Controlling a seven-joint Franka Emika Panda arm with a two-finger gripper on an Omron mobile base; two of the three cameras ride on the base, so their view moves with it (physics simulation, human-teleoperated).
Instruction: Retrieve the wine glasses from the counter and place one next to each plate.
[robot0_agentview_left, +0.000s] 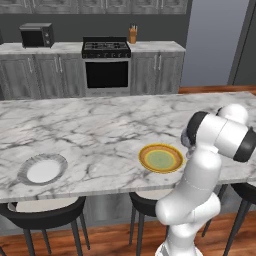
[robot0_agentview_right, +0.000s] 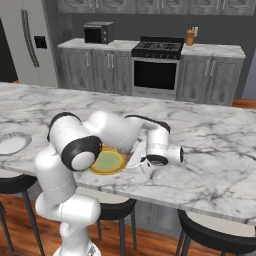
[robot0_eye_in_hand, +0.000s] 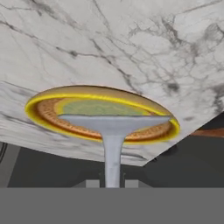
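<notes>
Round-footed wine glass (robot0_eye_in_hand: 113, 131) stem clamped over glossy yellow plate (robot0_eye_in_hand: 48, 109).

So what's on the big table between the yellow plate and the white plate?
Nothing. In the left base view, just bare marble island lies between the yellow plate and the white plate.

Plates: 2, namely one yellow plate (robot0_agentview_left: 160, 158) and one white plate (robot0_agentview_left: 43, 170), both on the marble surface (robot0_agentview_left: 100, 130)
Wine glass: 1, seen by its foot and stem (robot0_eye_in_hand: 113, 131)
Black stools: 3 (robot0_agentview_left: 42, 212)
Microwave: 1 (robot0_agentview_left: 36, 35)
Stove: 1 (robot0_agentview_left: 106, 62)
Fridge: 1 (robot0_agentview_right: 27, 42)
</notes>
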